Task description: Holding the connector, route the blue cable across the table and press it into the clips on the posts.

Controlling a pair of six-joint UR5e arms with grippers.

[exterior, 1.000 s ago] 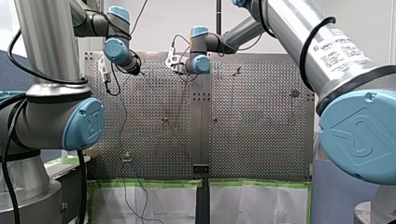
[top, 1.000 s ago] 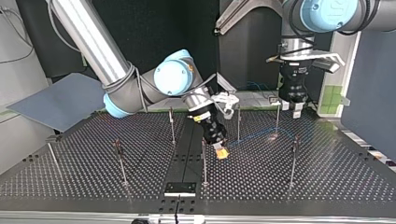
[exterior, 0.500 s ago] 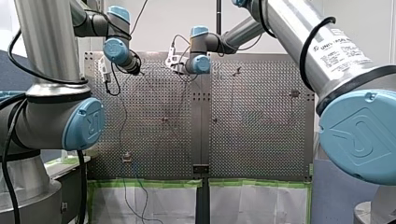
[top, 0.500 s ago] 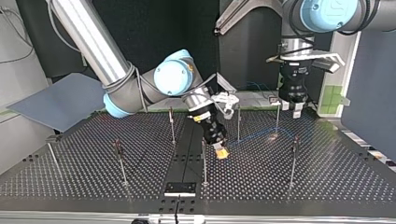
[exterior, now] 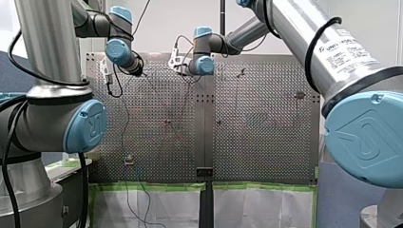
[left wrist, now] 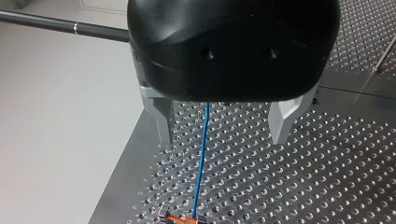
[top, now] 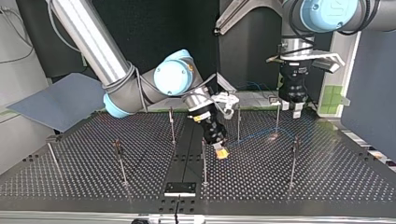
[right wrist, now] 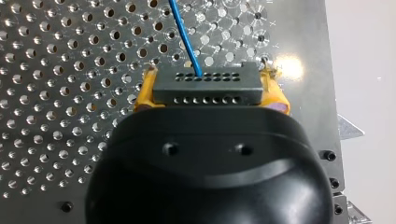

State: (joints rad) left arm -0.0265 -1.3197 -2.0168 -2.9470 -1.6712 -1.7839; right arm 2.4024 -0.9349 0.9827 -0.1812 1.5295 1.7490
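Currently, in the front view, my left arm [exterior: 47, 47] and my right arm [exterior: 309, 42], both silver with blue joints, are reaching to the far end of the perforated metal counter [exterior: 157, 133]. Their end effectors are showing too small to read.

In the top view, my right arm's end effector [top: 222, 152] is hanging low near the counter's middle, just beside a thin metal post [top: 204, 161]. The thin blue cable [top: 254, 135] is trailing from it toward the side where my left arm's end effector [top: 291, 108] is hovering.

In the left wrist view, the metal fingers [left wrist: 164, 122] are standing wide apart, gripping nothing. The cable is running between them, apart from both, to a small orange clip [left wrist: 180, 218] ahead.

In the right wrist view, yellow pads [right wrist: 145, 91] are clamping a dark grey rectangular connector [right wrist: 205, 84], with the cable leaving its far face.

As a judgement, routing is underway: gripping the connector firmly, keeping the cable lightly taut, and lining it over each clip before pressing should be serving best. No containers are showing, and I cannot tell whether the orange clip is holding the cable.
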